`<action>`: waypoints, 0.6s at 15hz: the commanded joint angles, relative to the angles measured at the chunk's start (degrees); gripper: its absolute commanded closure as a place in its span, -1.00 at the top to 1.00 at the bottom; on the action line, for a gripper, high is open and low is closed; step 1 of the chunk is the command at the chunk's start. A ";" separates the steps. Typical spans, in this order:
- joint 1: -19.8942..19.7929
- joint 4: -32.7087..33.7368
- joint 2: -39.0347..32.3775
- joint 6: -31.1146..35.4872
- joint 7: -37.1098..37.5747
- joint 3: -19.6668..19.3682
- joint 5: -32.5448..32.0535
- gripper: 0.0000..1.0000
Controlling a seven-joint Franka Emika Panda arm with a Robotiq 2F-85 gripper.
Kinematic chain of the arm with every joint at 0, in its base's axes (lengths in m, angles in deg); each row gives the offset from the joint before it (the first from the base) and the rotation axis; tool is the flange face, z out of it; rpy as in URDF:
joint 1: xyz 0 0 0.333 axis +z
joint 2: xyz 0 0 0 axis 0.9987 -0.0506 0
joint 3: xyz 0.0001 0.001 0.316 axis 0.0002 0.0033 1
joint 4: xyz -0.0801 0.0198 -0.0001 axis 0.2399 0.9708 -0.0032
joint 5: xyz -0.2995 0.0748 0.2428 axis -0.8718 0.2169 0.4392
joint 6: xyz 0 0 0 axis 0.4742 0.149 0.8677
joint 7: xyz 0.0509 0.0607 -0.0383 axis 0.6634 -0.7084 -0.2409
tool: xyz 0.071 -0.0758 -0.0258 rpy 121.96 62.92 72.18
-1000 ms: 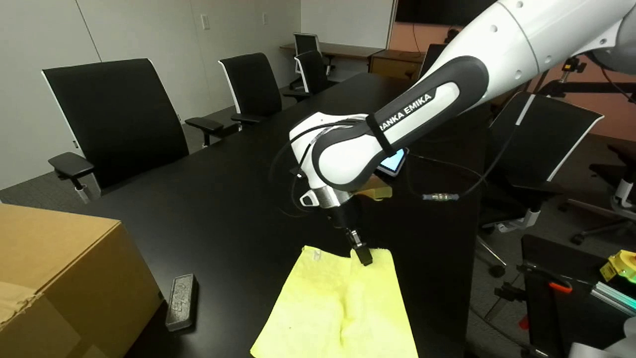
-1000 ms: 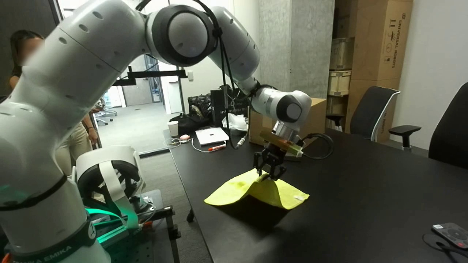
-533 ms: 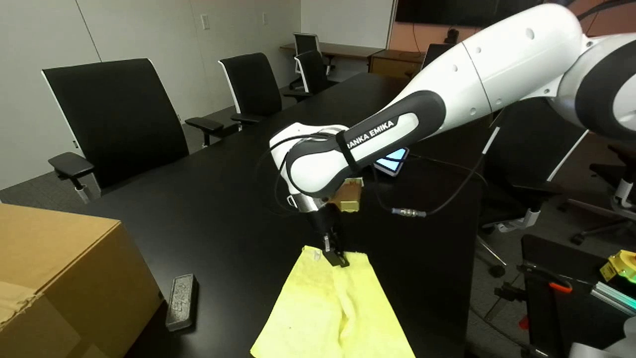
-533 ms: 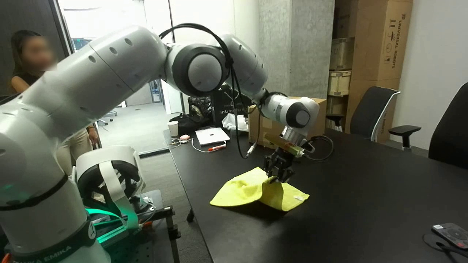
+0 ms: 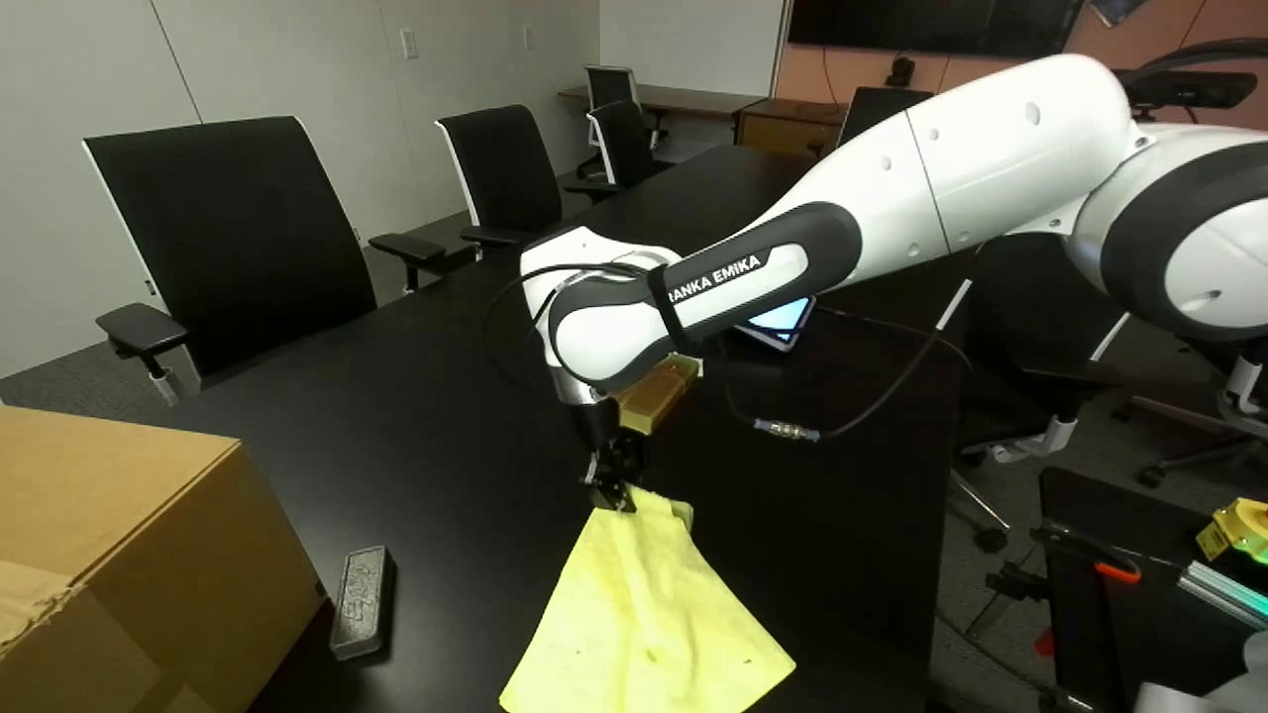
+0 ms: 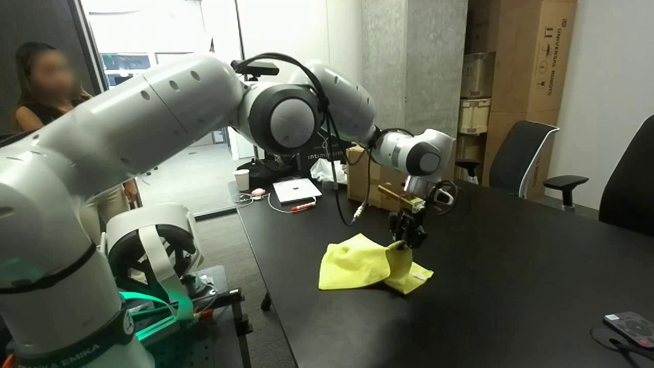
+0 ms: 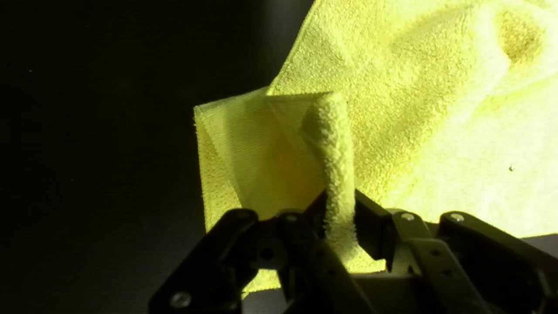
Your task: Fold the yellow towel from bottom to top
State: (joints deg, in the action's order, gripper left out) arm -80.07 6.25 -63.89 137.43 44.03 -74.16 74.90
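Observation:
The yellow towel (image 5: 644,614) lies on the black table, partly lifted and folded over itself. In an exterior view its loose side (image 6: 352,263) drapes down to the table, and a flat corner with a white tag sticks out beyond the gripper. My gripper (image 6: 407,244) points down just above the table, shut on a raised fold of the towel. It also shows in an exterior view (image 5: 612,495) at the towel's far edge. In the wrist view the gripper (image 7: 341,218) pinches a thick rolled ridge of the towel (image 7: 392,109); a flat towel layer lies below it.
A cardboard box (image 5: 198,574) and a dark eraser-like block (image 5: 362,602) stand on the table beside the towel. A laptop (image 6: 296,190), a paper cup (image 6: 242,180) and a remote (image 6: 633,327) also lie on the table. Chairs (image 5: 238,248) line its side.
My gripper has carried the held fold across the towel, leftward in one view and rightward in the other, toward the tagged corner. The towel's loose side has been dragged along and now drapes over.

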 commanded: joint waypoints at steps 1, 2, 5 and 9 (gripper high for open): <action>2.28 5.11 -3.25 1.61 5.07 -2.03 0.21 -0.29; 2.40 4.58 -2.98 2.28 5.53 -2.15 0.25 -0.15; 2.21 1.45 -1.26 5.30 6.12 -2.20 -0.71 0.30; 0.40 -7.58 3.67 7.49 0.41 -1.07 -1.10 0.92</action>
State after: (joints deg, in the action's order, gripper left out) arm -78.69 6.62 -65.10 142.42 48.01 -75.63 74.41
